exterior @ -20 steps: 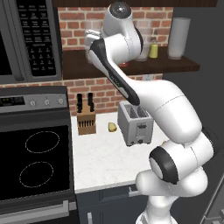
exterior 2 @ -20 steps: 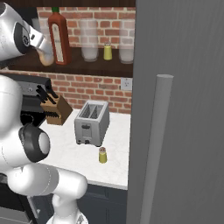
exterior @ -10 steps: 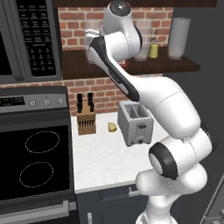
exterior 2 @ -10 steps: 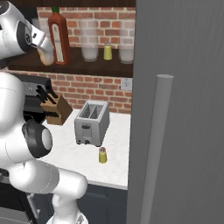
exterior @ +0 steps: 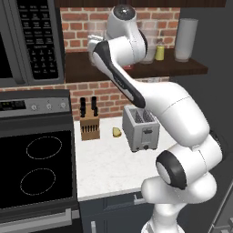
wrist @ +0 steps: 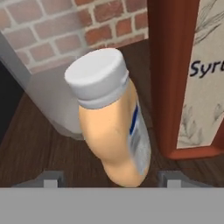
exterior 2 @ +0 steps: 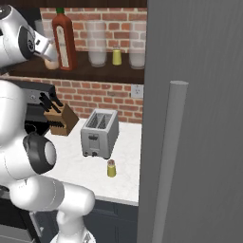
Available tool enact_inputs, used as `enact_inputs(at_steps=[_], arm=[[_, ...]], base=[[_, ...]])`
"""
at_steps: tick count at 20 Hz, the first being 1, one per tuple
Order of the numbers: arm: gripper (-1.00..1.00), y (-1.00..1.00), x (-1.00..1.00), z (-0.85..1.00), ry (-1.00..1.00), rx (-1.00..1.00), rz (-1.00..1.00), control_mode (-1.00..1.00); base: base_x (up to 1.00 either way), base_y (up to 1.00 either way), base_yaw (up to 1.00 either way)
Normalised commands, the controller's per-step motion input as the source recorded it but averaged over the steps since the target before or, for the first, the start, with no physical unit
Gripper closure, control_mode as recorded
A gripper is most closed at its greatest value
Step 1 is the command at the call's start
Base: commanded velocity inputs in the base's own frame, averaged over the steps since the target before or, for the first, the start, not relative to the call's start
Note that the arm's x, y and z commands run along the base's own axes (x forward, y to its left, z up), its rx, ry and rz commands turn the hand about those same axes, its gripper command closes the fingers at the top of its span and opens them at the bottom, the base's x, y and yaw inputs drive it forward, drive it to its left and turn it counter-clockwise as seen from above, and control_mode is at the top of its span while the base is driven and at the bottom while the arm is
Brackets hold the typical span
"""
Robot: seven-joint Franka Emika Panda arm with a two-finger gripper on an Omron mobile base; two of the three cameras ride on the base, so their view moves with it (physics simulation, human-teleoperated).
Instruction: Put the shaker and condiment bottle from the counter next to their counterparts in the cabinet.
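Condiment bottle (wrist: 114, 120) sits directly ahead of the gripper (wrist: 109, 179) in the hand view, its lower body between the two finger tips and its pale cap pointing away from the hand. Its long axis runs roughly along the gripper's line of sight, leaning slightly to the left. The fingers appear open, with a gap on each side of the bottle; I judge it released rather than held.

Left of the hand stands a pale grey container wall (wrist: 43, 94), close beside the bottle's cap. Beneath the bottle lies the dark wooden board of the cabinet (wrist: 26, 153). Right of the hand, just beside the bottle, rises the tall dark-red sauce bottle (wrist: 173, 78) with its white label, upright on the board. The coming move, in my judgement, turns on this gap: the bottle already stands on the board near the red one, and the gripper must draw back without knocking it.

In the right base view the gripper (exterior 2: 47, 57) is at the shelf's left end, the sauce bottle touching or nearly so on its right. Further right stand two frosted containers with the bright yellow shaker (exterior 2: 116, 56) between them; contents cannot be told.

The olive-yellow shaker (exterior 2: 111, 168) stands upright on the counter (exterior 2: 76, 166), well below and right of the hand, in front of the toaster (exterior 2: 99, 133), not yet moved.
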Motion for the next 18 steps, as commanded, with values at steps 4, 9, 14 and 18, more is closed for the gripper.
enact_inputs(at_steps=[4, 9, 14, 18], arm=[[-1.00, -0.13, -0.52, -0.26, 0.00, 0.03, 0.00, -1.00], [-1.00, -0.17, -0.73, -0.23, 0.00, 0.05, 0.00, -1.00], [-1.00, -0.19, -0.87, -0.11, 0.00, 0.07, -0.01, -1.00], [-1.00, -0.18, -0.90, -0.11, 0.00, 0.07, -0.02, -1.00]], base=[[0.00, 0.00, 0.00], [0.00, 0.00, 0.00], [0.00, 0.00, 0.00], [0.00, 0.00, 0.00]])
